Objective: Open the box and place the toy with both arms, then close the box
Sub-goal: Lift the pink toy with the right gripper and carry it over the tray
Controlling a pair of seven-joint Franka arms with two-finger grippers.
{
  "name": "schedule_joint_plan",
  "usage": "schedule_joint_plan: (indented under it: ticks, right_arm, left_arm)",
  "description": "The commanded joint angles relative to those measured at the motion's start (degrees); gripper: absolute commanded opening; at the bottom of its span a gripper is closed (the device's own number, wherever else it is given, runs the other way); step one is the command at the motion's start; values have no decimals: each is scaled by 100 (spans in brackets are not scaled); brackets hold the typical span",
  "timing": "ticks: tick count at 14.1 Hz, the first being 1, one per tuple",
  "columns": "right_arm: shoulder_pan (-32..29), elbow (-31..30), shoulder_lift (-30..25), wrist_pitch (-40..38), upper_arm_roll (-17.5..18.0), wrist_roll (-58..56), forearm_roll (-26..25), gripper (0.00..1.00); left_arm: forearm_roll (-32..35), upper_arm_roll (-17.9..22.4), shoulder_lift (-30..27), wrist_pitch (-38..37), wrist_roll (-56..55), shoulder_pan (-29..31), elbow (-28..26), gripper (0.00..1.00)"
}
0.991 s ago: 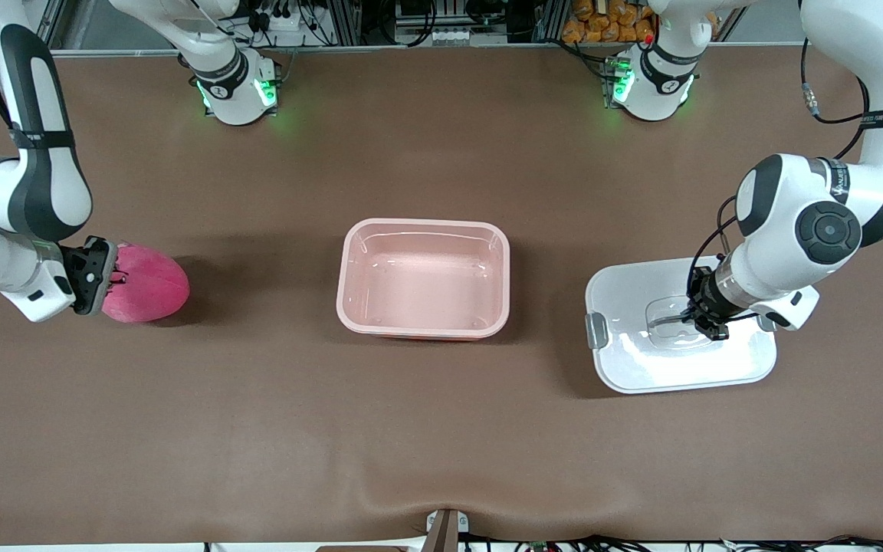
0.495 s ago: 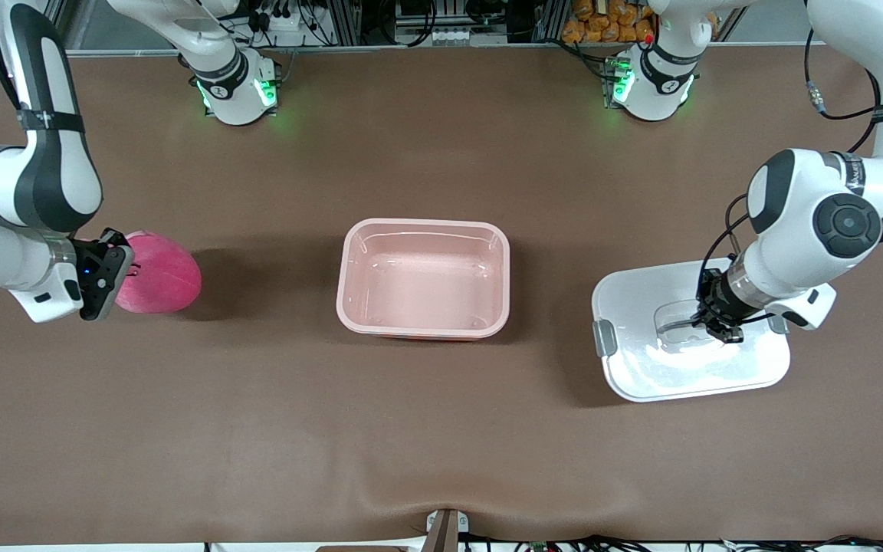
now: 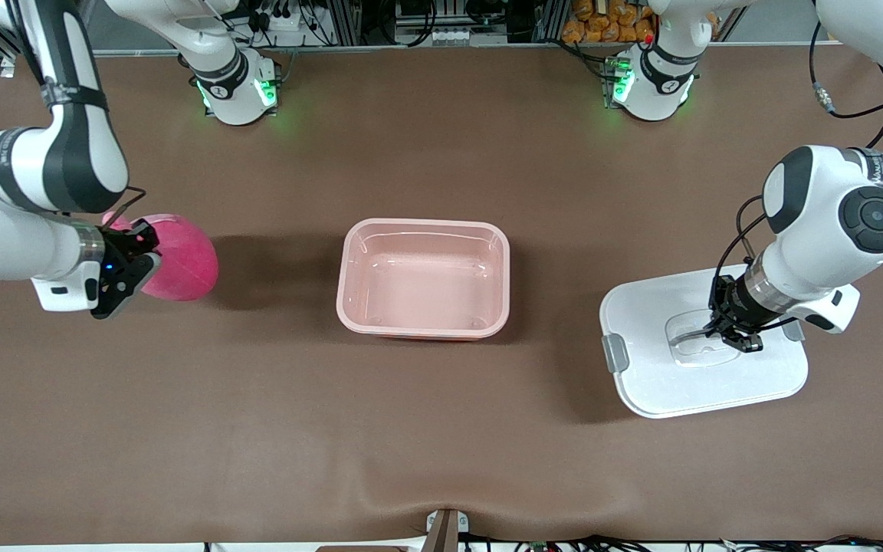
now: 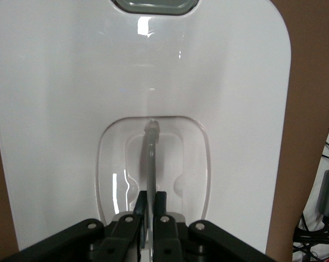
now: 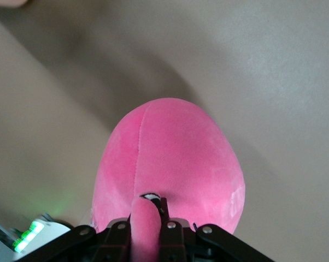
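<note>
— So where is the box point(image 3: 424, 278) right now?

— Mid-table point(image 3: 441, 429), open. It is a pink tub with nothing inside. Its white lid point(image 3: 706, 345) is off, toward the left arm's end of the table, well apart from the box.

— Who has the lid?

— The left end effector point(image 3: 731, 335) does. Its fingers point(image 4: 160, 203) are pinched nearly together on the thin grey handle point(image 4: 151, 158) that stands up from the recess in the middle of the lid. A grey clip point(image 3: 614, 353) shows on the lid edge facing the box.

— And the toy point(image 3: 181, 257)?

— Toward the right arm's end of the table, held by the right end effector point(image 3: 137, 259). The right wrist view shows its fingers point(image 5: 171, 226) closed on a lighter pink nub point(image 5: 144, 218) that sticks out of the round hot-pink plush. A shadow lies on the table between the toy and the box.

— Is the toy touching the table?

— No, it is held up off the table.
</note>
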Motion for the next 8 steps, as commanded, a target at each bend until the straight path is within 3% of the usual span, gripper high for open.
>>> schedule_joint_plan:
  ticks: [1, 5, 8]
  right_arm:
    - [138, 154, -90, -229, 210, 861, 59, 0]
    - [147, 295, -73, -230, 816, 2031, 147, 0]
    - [173, 462, -20, -221, 1028, 2585, 340, 0]
  left_arm:
    - [137, -37, 49, -70, -180, 9, 151, 0]
    - [155, -46, -12, -61, -128, 27, 46, 0]
    - [163, -63, -91, 26, -75, 27, -102, 0]
